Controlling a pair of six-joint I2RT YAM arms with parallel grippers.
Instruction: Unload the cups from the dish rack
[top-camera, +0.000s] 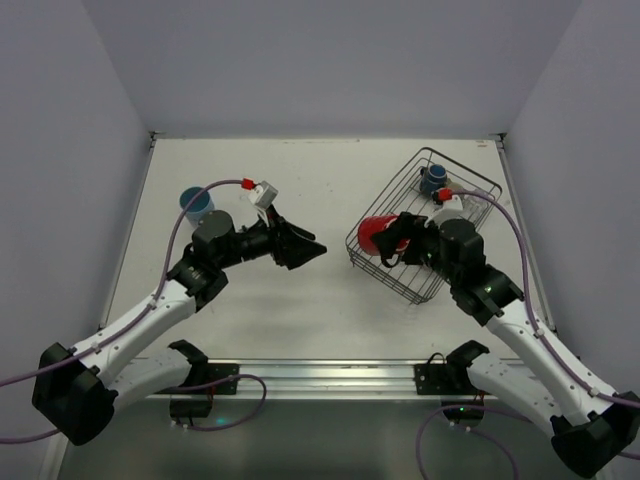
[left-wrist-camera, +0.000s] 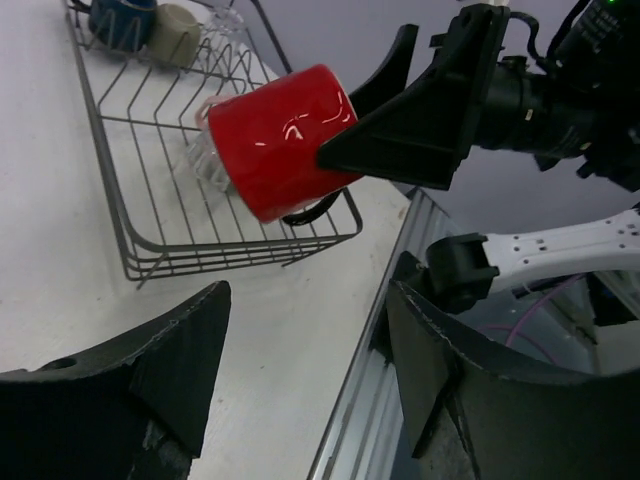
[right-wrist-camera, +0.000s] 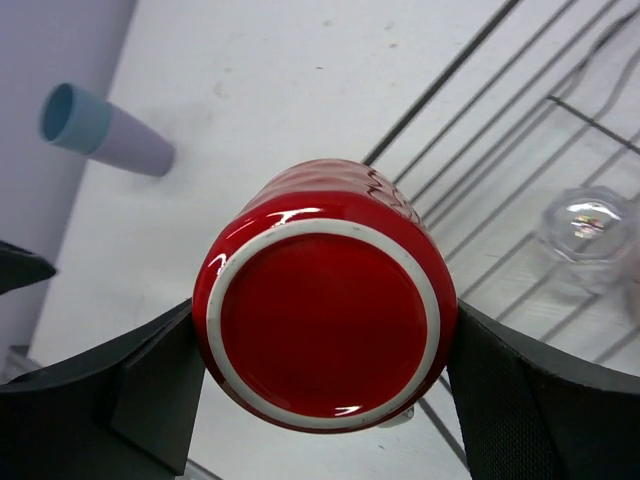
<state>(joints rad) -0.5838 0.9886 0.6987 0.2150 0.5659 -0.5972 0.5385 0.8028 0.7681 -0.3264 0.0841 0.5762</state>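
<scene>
My right gripper (top-camera: 392, 243) is shut on the red cup (top-camera: 374, 236), held tilted above the near-left corner of the black wire dish rack (top-camera: 470, 180). In the right wrist view the red cup (right-wrist-camera: 325, 310) shows its base between my fingers (right-wrist-camera: 520, 390). In the left wrist view the red cup (left-wrist-camera: 280, 140) hangs over the dish rack (left-wrist-camera: 130, 240). A dark blue cup (top-camera: 432, 180) and an olive-grey cup (left-wrist-camera: 175, 33) stand at the rack's far end. A clear glass (right-wrist-camera: 588, 228) lies in the rack. My left gripper (top-camera: 308, 250) is open and empty over the table's middle. The light blue cup (top-camera: 197, 203) stands at the left.
The light blue cup also shows standing in the right wrist view (right-wrist-camera: 100, 130). The metal rail (top-camera: 320, 375) runs along the table's near edge. Grey walls close in the table on three sides.
</scene>
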